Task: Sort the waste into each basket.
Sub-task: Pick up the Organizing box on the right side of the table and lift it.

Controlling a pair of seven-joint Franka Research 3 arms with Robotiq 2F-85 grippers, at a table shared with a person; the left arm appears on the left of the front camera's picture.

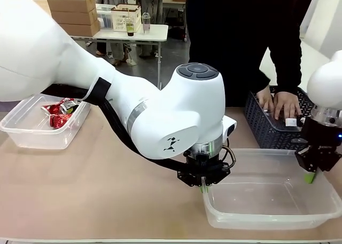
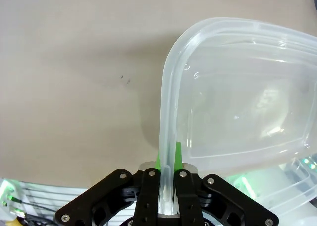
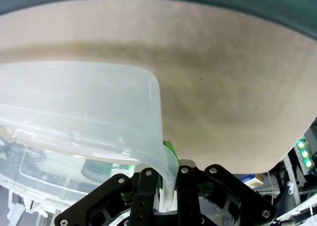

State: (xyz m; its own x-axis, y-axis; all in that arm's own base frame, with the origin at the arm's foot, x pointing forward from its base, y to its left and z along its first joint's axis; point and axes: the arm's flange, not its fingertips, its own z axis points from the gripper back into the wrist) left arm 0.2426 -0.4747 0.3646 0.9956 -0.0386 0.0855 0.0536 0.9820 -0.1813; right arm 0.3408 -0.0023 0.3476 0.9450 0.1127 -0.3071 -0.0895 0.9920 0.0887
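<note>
Front view: left gripper (image 1: pixel 203 187) is pinching the left rim of the clear tub (image 1: pixel 267 220) sitting at the table's (image 1: pixel 107 201) near right corner; right gripper (image 1: pixel 310 176) is clamping its right rim. Red packets (image 1: pixel 57 113) are lying in the left-edge tub (image 1: pixel 29 138).

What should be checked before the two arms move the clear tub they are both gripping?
1. Left gripper clamped on the clear tub at its left rim: ok.
2. Right gripper clamped on the opposite rim: ok.
3. Clear tub empty, nothing to spill: ok.
4. Person's hands out of the tub, inside the dark basket: ok.
5. Gap between the clear tub and the dark basket behind it: cannot tell.
6. Other tub, holding red packets, stands apart at the table's left: ok.
</note>
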